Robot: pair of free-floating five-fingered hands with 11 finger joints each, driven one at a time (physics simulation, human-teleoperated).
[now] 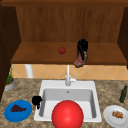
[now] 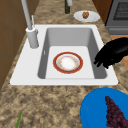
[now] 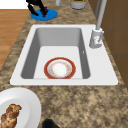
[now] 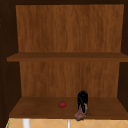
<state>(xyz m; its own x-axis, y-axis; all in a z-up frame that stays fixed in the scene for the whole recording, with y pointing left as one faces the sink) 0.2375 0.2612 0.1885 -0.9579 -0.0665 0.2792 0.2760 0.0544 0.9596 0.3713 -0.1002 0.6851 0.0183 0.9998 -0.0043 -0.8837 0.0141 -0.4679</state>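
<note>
**Spotter:** Where is your right hand just now?

**Me:** I see my right hand (image 1: 82, 50) up at the lower shelf (image 1: 37, 53) of the wall cabinet, right of centre, above the faucet (image 1: 68, 76). Its fingers are curled round a piece of meat (image 1: 79, 62), a pinkish-brown slab that hangs below the hand, partly over the shelf's near edge. In the upper view the hand (image 4: 82, 100) stands on the same shelf with the meat (image 4: 80, 114) at the near lip.

**Spotter:** Anything beside it?

**Me:** A small red tomato (image 1: 62, 50) lies on the shelf to the left of the hand, near it but apart.

**Spotter:** And your left hand?

**Me:** My left hand (image 1: 36, 100) hovers low at the left rim of the sink (image 1: 97, 100), between the sink and the blue plate (image 1: 23, 113) on the bench. From the left side its fingers (image 2: 103, 60) look loosely curled downward over the rim, with nothing in them. Dark grapes (image 1: 17, 108) lie on that blue plate.

**Spotter:** What's in the basin?

**Me:** A red-rimmed bowl (image 2: 67, 62) sits on the sink floor. To the right on the bench I see a white plate (image 1: 110, 117) with a piece of bread (image 1: 117, 114), and a dark bottle (image 1: 123, 94) beyond it.
</note>
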